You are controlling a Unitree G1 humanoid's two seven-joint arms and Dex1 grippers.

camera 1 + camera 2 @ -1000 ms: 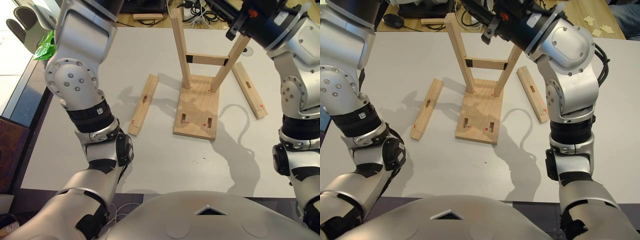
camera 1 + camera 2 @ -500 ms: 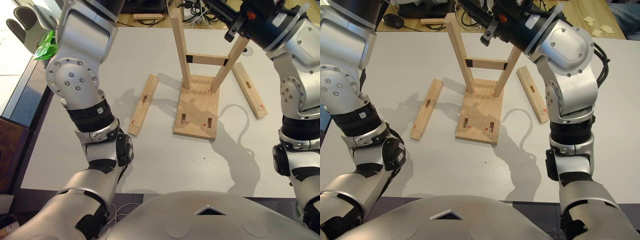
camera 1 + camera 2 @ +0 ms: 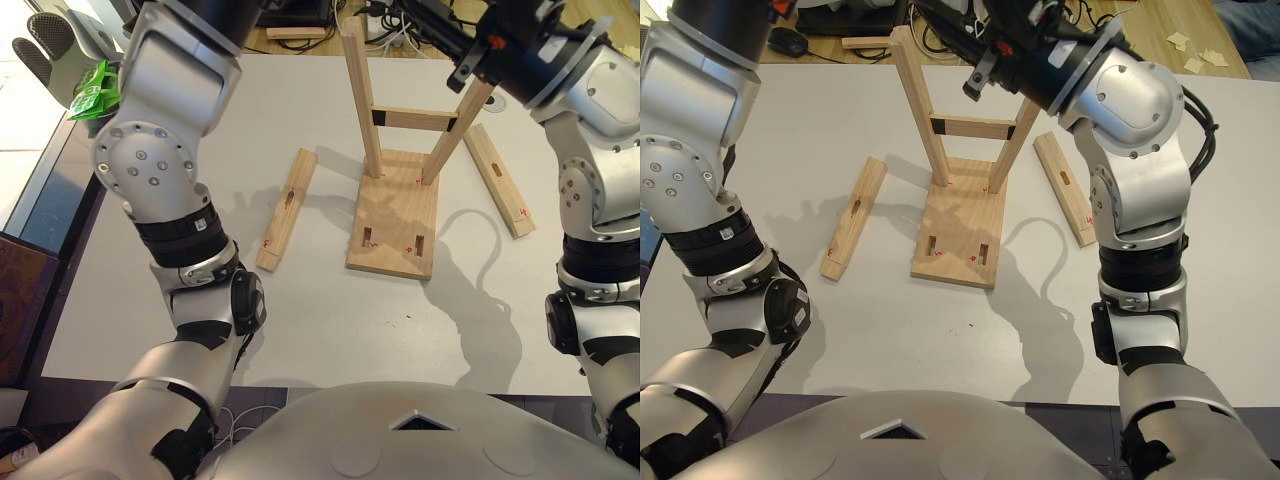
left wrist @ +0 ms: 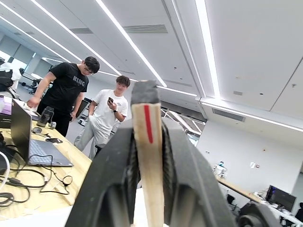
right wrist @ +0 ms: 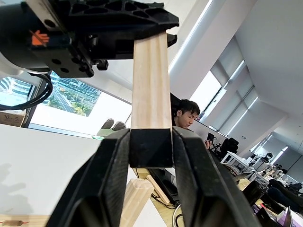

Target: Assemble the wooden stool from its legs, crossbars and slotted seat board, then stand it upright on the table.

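The slotted seat board (image 3: 393, 215) lies flat mid-table. Two legs stand upright in its far slots, joined by a crossbar (image 3: 413, 119). In the left wrist view my left gripper (image 4: 147, 124) is shut on a loose crossbar, which has a red line on it. High above the table at the back, my right gripper (image 5: 150, 145) is shut on the black end of the same crossbar. One loose slotted leg (image 3: 287, 208) lies left of the board. Another loose leg (image 3: 497, 178) lies to its right.
A short wooden piece (image 3: 296, 32) lies beyond the table's far edge, beside cables (image 3: 385, 15). A green packet (image 3: 92, 90) sits off the far left corner and a mouse (image 3: 788, 40) behind it. The near half of the white table (image 3: 320, 320) is bare.
Both arms have shifted slightly at the top of the view. The standing legs, the board and the loose pieces stay where they were.
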